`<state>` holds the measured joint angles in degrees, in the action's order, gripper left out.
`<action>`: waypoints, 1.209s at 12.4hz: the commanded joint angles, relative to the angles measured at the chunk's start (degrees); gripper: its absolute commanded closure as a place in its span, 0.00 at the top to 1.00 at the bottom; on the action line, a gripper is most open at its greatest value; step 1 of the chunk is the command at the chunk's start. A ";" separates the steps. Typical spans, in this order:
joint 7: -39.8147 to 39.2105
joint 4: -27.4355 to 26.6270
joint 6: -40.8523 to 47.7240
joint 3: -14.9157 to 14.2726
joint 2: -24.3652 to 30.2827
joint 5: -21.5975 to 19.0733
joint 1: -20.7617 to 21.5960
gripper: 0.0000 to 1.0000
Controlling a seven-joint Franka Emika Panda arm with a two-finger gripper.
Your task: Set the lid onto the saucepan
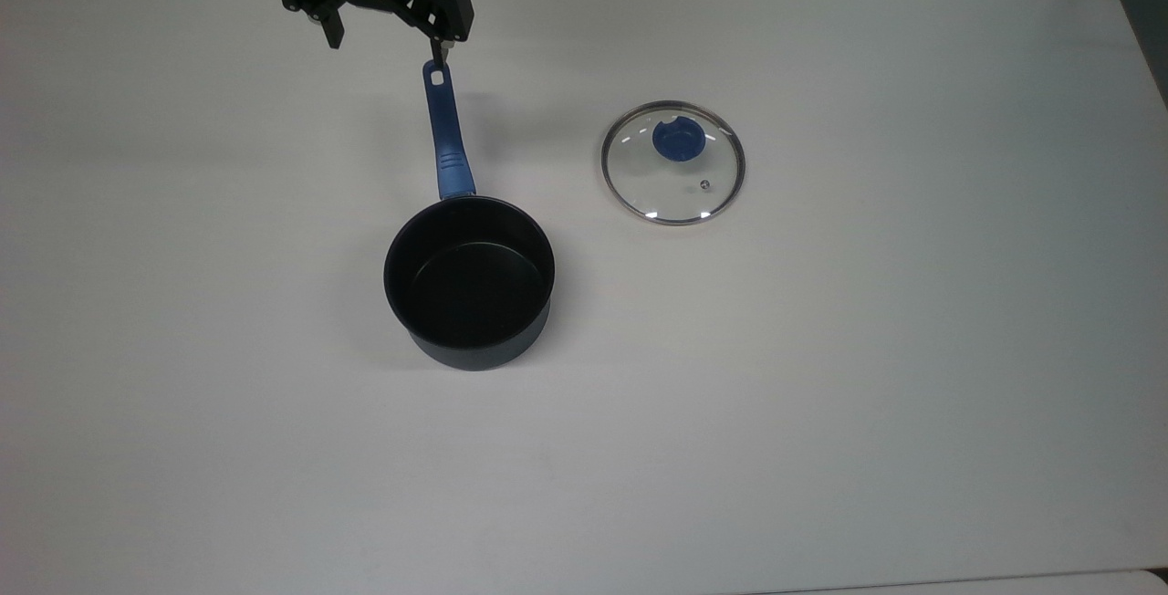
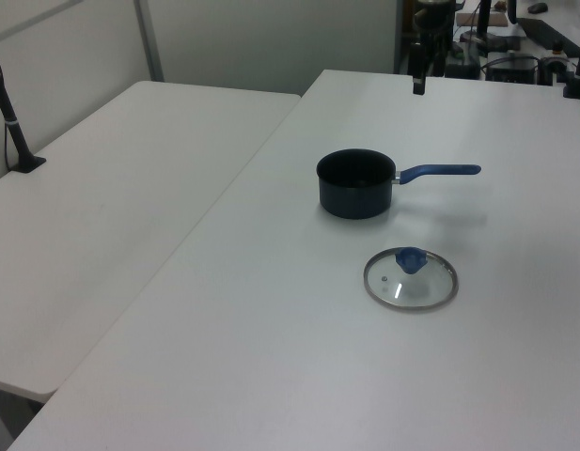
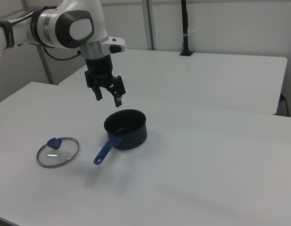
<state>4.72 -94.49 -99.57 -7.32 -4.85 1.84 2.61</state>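
Observation:
The dark navy saucepan [image 1: 469, 282] stands upright near the table's middle, black inside and with nothing in it, its long blue handle [image 1: 444, 131] pointing toward the top view's top. The glass lid [image 1: 673, 162] with its blue knob [image 1: 678, 140] lies flat on the table to the pan's right in the top view, apart from it. My gripper [image 1: 387, 40] hangs open above the table near the handle's end, holding nothing. In the right view the gripper [image 3: 108, 98] hovers above and behind the saucepan [image 3: 126, 129], with the lid [image 3: 57, 151] at the left.
The white table [image 1: 821, 394] stretches wide around both objects. A second white table [image 2: 111, 207] adjoins it on the left view's left. A black post [image 2: 12, 122] stands on that second table. Equipment clutters the far end [image 2: 515, 38].

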 commanded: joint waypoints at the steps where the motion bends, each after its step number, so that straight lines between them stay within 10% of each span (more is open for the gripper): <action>1: -0.41 0.27 2.01 -0.15 0.46 0.18 0.56 1.00; 15: -1.03 0.36 1.57 -0.06 -0.07 0.10 0.38 1.00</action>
<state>4.65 -94.53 -99.57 -7.24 -5.14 1.84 2.63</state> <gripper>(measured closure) 0.000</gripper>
